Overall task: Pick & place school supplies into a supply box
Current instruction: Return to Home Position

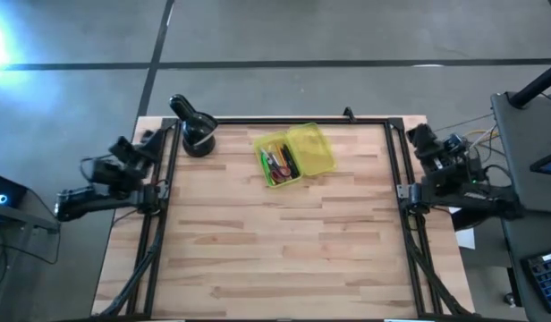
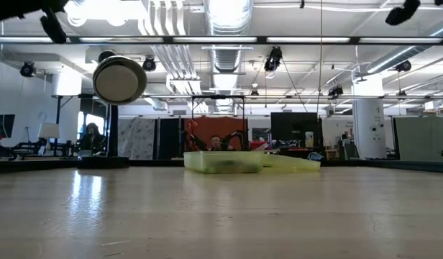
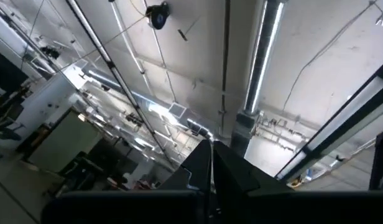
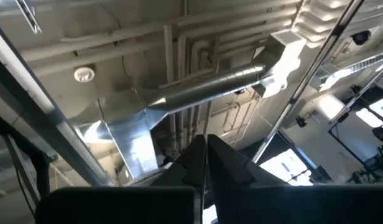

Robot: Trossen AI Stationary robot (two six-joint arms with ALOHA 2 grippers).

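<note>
The supply box (image 1: pixel 295 154), a translucent yellow hinged case, lies open on its two halves at the far middle of the table; the low view shows the box (image 2: pixel 223 162) side on. Several pens and pencils, the school supplies (image 1: pixel 280 165), lie in its left half. My left gripper (image 3: pixel 211 155) is shut with nothing in it and points up at the ceiling; its arm (image 1: pixel 123 165) is folded back at the table's left edge. My right gripper (image 4: pixel 205 149) is likewise shut and bare, pointing up, with its arm (image 1: pixel 441 161) folded at the right edge.
A black desk lamp (image 1: pixel 197 134) stands at the far left, a little left of the box. Black frame rails (image 1: pixel 164 206) run along the table's left, right and far sides. Bare wooden tabletop (image 1: pixel 284 250) spreads from the box to the near edge.
</note>
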